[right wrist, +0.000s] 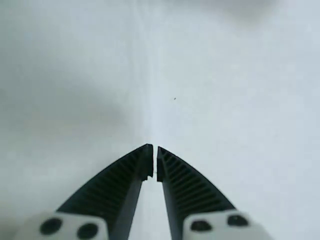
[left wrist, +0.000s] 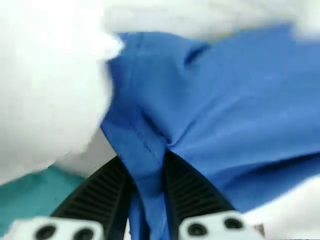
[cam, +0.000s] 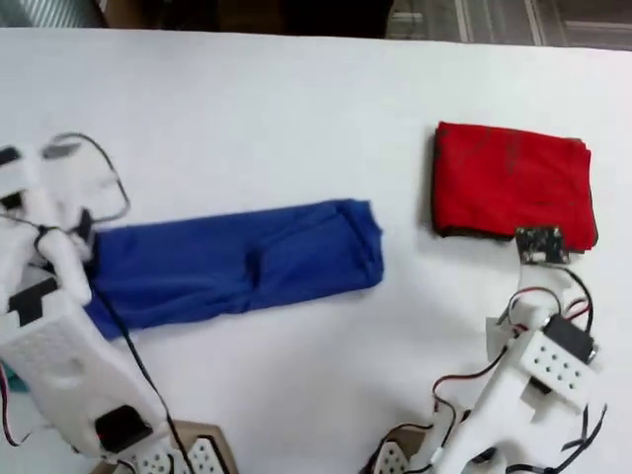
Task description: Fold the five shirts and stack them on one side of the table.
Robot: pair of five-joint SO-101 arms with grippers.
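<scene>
A blue shirt [cam: 237, 262] lies folded into a long strip across the middle left of the white table [cam: 296, 109]. My left gripper [left wrist: 146, 167] is at the strip's left end, shut on a fold of the blue shirt [left wrist: 230, 105]. A red shirt [cam: 513, 183] lies folded into a square at the right side of the table. The right arm [cam: 538, 346] stands just in front of the red shirt. My right gripper [right wrist: 154, 156] hangs over bare white table with its fingers together and nothing between them.
A teal cloth [left wrist: 30, 192] shows beneath the left gripper, and a sliver of teal [cam: 8, 377] peeks out at the table's left edge. Arm bases and cables [cam: 188, 449] occupy the front edge. The strip of table along the back edge, beyond the shirts, is bare white.
</scene>
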